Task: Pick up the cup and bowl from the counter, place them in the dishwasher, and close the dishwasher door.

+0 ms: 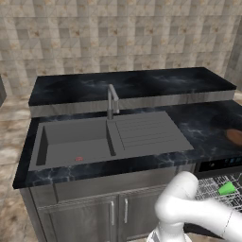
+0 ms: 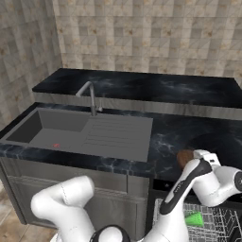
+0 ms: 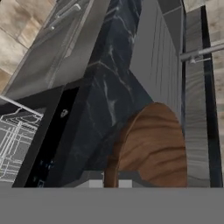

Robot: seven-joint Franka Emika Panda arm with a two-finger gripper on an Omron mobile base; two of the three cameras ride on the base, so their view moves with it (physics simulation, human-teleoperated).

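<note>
One of two items is already stowed: cup [image 1: 227, 189] lies on the white rack [image 1: 212, 191] of the open dishwasher [image 1: 220, 165], also seen green in the right base view [image 2: 194, 219].

Bowl [image 3: 151, 146] is held above the counter [image 3: 109, 83], just right of the sink drainboard [image 1: 146, 132] and above the dishwasher's control strip. Brown edge of it shows at the far right of the left base view [image 1: 235, 136] and beside the wrist in the right base view [image 2: 184, 158].

Step in hand, by my reading: the bowl pickup. Arm reaches over the counter edge with the tool [image 3: 110, 183] right at the bowl's near rim. Hand view puts the fingertips [image 3: 95, 180] low at the bottom, either side of the rim, so jaws look closed on it. Bowl appears to be lifted off the counter.

Next move calls for: keeping the fingers closed on the rim wall, a carry clear of the counter edge, then swinging down and outward to the rack, setting the bowl beside the cup without knocking it. Shallow rim gives thin purchase; slip is the likely risk. Door not yet shut; it comes last.
</note>
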